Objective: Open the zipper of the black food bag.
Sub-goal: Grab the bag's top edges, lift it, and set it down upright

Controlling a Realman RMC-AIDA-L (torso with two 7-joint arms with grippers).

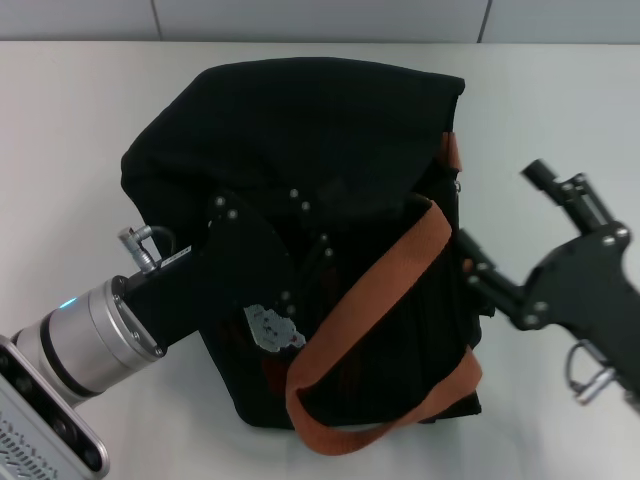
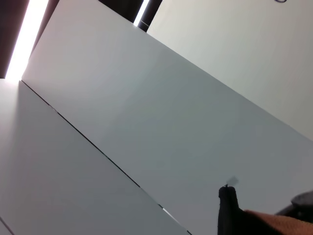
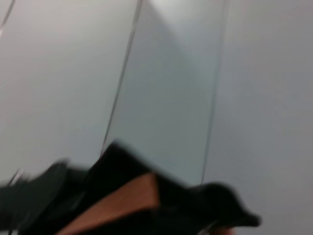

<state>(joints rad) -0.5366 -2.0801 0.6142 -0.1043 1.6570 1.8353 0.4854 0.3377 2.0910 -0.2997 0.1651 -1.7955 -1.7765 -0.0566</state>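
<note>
The black food bag lies in the middle of the white table, its top fabric slumped and creased. An orange-brown strap loops across its near side, and a pale bear patch shows on the front. I cannot pick out the zipper against the black cloth. My left gripper reaches in from the lower left and rests over the bag's front left. My right gripper is open at the bag's right side, its nearer finger against the fabric. In the wrist views only bits of strap and black cloth show.
The white table spreads around the bag on every side. A pale panelled wall runs along the table's far edge. Both wrist views mostly show wall panels.
</note>
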